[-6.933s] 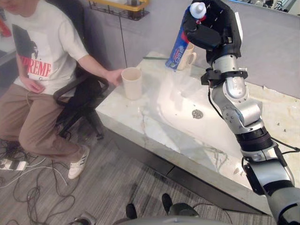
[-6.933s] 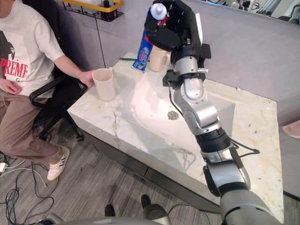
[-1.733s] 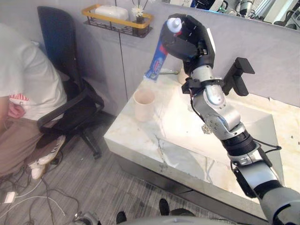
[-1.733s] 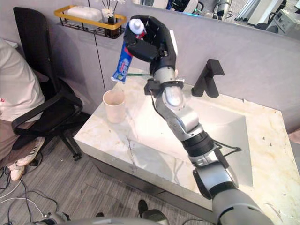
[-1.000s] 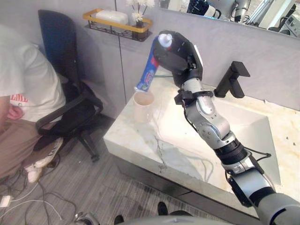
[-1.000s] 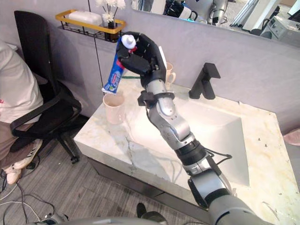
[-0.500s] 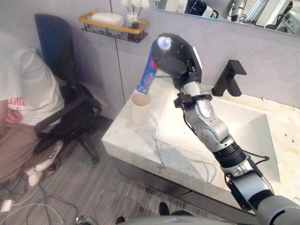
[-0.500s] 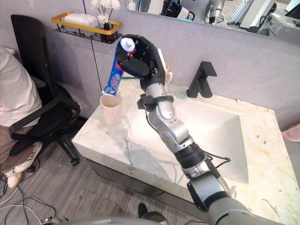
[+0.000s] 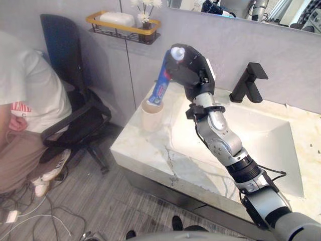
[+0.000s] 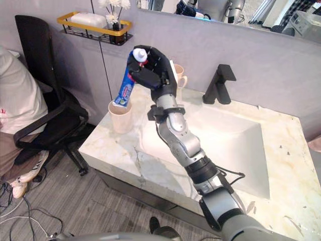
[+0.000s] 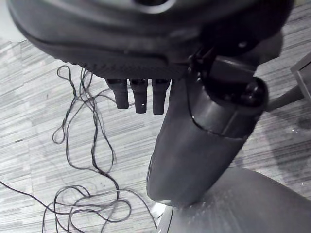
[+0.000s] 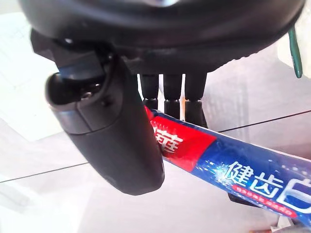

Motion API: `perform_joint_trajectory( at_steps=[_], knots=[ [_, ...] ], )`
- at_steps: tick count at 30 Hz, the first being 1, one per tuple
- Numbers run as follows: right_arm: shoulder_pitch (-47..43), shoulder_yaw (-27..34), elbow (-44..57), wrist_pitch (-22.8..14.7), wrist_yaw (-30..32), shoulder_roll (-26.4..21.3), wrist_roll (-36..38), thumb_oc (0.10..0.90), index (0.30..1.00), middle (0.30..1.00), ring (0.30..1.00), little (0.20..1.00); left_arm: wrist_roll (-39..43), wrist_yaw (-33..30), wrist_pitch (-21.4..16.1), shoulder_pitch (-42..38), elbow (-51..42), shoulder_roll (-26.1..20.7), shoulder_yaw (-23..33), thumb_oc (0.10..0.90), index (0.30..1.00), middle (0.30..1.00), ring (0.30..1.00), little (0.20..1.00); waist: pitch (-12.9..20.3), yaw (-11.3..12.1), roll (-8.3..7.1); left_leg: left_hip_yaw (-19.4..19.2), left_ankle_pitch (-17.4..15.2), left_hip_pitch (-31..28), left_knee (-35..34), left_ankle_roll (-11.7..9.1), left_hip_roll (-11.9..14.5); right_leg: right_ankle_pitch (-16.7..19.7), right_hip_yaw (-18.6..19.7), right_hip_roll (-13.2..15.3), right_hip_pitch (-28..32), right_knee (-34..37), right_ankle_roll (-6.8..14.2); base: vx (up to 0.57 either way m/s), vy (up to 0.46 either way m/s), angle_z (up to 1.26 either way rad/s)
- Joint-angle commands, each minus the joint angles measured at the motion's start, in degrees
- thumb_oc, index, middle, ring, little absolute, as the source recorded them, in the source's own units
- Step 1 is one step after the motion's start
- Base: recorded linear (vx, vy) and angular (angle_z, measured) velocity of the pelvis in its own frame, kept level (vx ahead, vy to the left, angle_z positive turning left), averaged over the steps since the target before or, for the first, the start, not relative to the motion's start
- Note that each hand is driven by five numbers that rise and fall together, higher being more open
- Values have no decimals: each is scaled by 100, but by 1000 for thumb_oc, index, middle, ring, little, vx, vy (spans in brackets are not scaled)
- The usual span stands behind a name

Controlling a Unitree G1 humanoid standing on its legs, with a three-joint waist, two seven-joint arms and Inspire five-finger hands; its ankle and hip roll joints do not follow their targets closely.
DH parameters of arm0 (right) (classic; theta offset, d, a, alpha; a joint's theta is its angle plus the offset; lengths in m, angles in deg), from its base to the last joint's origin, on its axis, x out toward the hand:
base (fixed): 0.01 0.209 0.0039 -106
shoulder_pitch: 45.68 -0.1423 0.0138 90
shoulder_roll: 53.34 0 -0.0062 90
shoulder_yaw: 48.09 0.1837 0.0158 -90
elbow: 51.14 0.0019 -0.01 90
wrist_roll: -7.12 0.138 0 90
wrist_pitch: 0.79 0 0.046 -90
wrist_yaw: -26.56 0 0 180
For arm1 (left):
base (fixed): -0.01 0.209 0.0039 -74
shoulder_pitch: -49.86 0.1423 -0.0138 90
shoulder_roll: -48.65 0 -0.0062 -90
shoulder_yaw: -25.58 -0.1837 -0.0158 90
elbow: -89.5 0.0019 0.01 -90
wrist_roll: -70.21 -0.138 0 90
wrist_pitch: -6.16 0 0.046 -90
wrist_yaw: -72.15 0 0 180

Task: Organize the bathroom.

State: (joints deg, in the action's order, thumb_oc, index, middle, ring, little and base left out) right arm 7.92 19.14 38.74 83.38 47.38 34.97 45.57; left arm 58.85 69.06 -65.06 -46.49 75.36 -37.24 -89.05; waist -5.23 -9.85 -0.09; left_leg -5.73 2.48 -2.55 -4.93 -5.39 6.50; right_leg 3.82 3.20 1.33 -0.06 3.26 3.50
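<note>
My right hand [image 9: 189, 70] is raised over the left end of the marble counter [image 9: 145, 150]. It is shut on a blue toothpaste tube [image 9: 163, 83], white cap up. The tube slants down, and its flat end reaches the mouth of a cream cup [image 9: 150, 116] near the counter's left corner. In the right wrist view the thumb [image 12: 114, 141] and fingers pinch the tube [image 12: 233, 167] near its red band. My left hand [image 11: 194, 126] hangs over the floor with relaxed fingers and holds nothing.
A second cream mug [image 10: 178, 76] stands by the wall behind my hand. A black faucet [image 9: 248, 81] rises behind the white basin [image 9: 256, 138]. A yellow-rimmed wall shelf [image 9: 123, 24] holds flowers. A person [image 9: 22, 100] sits at the left on a black office chair [image 9: 75, 100].
My right hand has come down, and the tube's flat end has moved across from beside the mug by the wall to the cup's mouth. The camera has also shifted a lot.
</note>
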Motion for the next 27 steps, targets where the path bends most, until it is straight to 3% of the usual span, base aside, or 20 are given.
perform_joint_trajectory(
  at_steps=[1,27],
  knots=[
    [-857,469,340,-1044,-117,282,-381,400,300,300,300,300,144,34,37,-194,350,-80,-176,800,900,900,900,900,-88,84,-146,-514,-356,-285,472,-46,293,-286,418,167,-490,-655,493,0,0,0],
    [-927,556,623,-1496,24,227,-1239,400,300,300,300,300,231,-46,-49,-219,343,-87,-102,800,900,900,900,900,-330,179,-90,-444,-328,-146,530,-56,302,-307,343,181,-591,-743,490,-5,2,2]
  ],
)
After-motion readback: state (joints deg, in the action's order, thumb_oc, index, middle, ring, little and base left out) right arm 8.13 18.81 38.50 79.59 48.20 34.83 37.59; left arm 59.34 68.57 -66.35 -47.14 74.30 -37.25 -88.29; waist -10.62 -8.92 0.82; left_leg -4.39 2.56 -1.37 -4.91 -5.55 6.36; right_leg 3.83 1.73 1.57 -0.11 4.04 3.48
